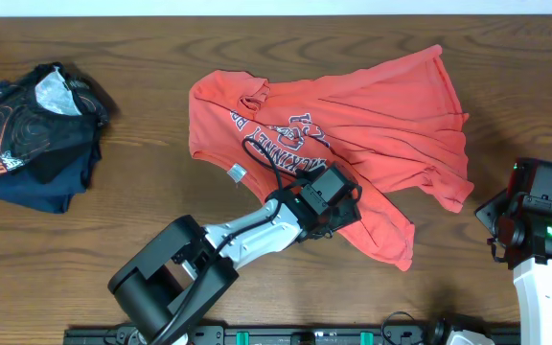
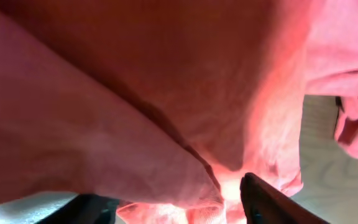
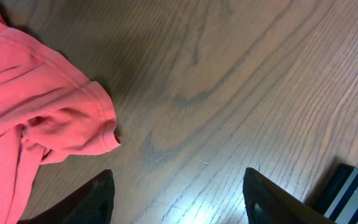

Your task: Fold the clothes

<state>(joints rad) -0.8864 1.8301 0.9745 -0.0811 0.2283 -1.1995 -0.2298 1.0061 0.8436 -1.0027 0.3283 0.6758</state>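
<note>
The coral T-shirt (image 1: 381,115) lies crumpled, with white lettering outlined in dark blue, across the middle of the table. My left gripper (image 1: 341,213) is down on its lower hem. In the left wrist view the shirt (image 2: 135,93) fills the frame, and a bunched fold of it sits between the left gripper's (image 2: 173,208) two dark fingers, which still stand well apart. At the right my right gripper (image 1: 494,218) is open over bare wood. Its fingers (image 3: 260,196) are wide apart with nothing between them, and a sleeve of the shirt (image 3: 48,118) lies just to their left.
A folded dark swirl-printed garment (image 1: 32,134) lies at the far left. The wooden table (image 1: 142,220) is bare between it and the shirt. A black rail (image 1: 286,335) runs along the front edge.
</note>
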